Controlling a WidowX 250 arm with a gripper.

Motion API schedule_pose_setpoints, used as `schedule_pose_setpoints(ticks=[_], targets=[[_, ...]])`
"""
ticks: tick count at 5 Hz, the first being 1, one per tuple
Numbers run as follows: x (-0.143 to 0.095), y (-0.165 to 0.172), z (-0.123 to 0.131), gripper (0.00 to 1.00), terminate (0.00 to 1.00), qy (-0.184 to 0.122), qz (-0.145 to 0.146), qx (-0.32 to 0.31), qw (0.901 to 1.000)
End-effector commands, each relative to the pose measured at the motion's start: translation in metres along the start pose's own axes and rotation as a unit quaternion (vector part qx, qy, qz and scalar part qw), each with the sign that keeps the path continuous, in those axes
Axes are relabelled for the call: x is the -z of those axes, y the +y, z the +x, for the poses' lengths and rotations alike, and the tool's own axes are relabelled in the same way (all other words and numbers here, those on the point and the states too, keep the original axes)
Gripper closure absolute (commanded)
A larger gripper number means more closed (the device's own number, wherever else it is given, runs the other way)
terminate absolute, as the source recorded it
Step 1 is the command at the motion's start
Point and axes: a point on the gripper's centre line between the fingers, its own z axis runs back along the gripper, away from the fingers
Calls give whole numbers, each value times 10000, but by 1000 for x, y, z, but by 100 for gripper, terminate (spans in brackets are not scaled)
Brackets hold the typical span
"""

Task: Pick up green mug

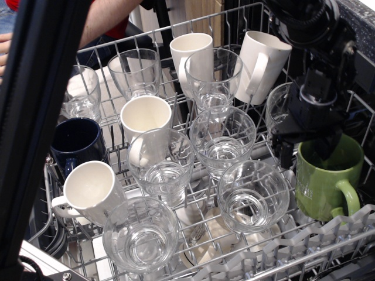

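Observation:
The green mug (319, 187) stands upright at the right end of the dishwasher rack (193, 23), with its loop handle (350, 199) toward the front right. My gripper (307, 150) hangs over the mug's far left rim. One finger is outside the left wall and the other dips inside the mug's mouth. The jaws are apart, straddling the rim, and they are not closed on the mug. The black wrist hides the back of the rim.
Several clear glasses (253, 196) fill the rack's middle, one right beside the green mug. White mugs (266, 58) stand at the back and left, and a navy mug (76, 143) stands at left. A dark out-of-focus bar (35, 117) crosses the left foreground. A person's arm (111, 14) shows behind.

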Motion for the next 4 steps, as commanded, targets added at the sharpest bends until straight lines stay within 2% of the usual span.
schedule_pose_setpoints(ticks=[1, 2, 3, 4], targets=[[5, 0, 2, 0, 0, -376, 2, 55, 9993], [11, 1, -2, 0, 0, -443, 40, 40, 9990], [14, 1, -4, 100, 0, -496, 49, -87, 9987], [13, 3, -5, 100, 0, -507, -2, -82, 9987]])
